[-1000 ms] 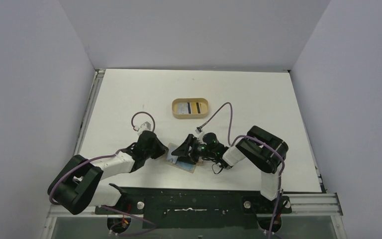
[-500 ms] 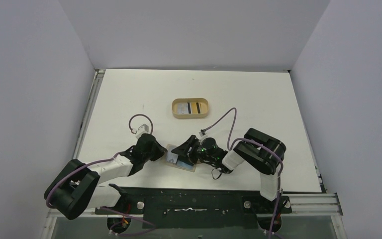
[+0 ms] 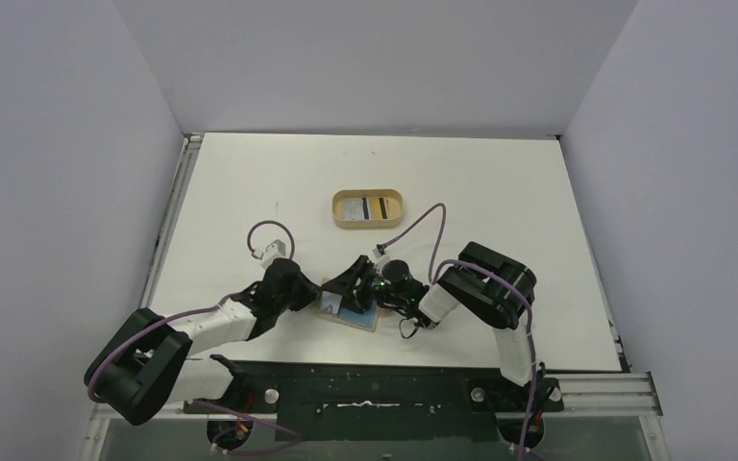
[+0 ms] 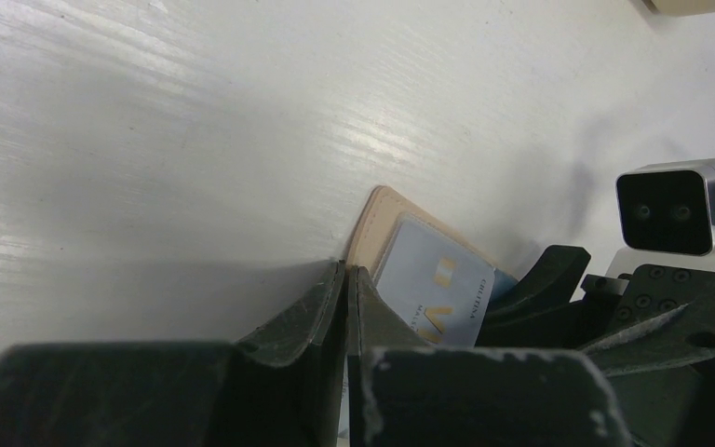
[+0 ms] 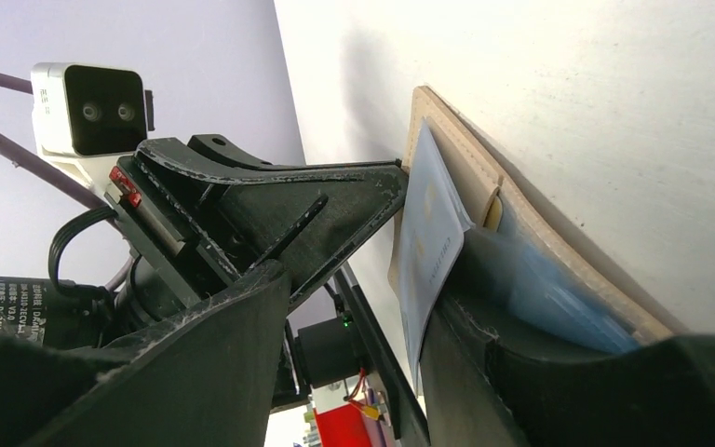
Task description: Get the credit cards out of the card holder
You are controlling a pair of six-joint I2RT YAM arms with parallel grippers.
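The tan card holder [image 3: 354, 317] lies flat on the table between both arms. A light blue credit card [image 4: 438, 296] sticks out of its open side, lifted at an angle in the right wrist view [image 5: 428, 233]. More blue shows inside the holder [image 5: 559, 293]. My left gripper [image 3: 313, 300] is shut, its fingertips [image 4: 346, 277] pinching the holder's edge [image 4: 372, 223]. My right gripper [image 3: 349, 288] is open over the holder [image 5: 358, 298]. One of its fingers [image 5: 521, 372] lies against the lifted card's edge. The yellow-orange card is not clearly in view by the holder.
An oval tan tray [image 3: 338, 208] stands at mid-table behind the grippers, with a pale card and something yellow-striped inside. Purple cables loop over both wrists. The table's near edge rail [image 3: 375, 370] lies just in front of the holder.
My right gripper has moved slightly, still over the holder and the blue card. My left gripper has shifted slightly and stays at the holder's left edge.
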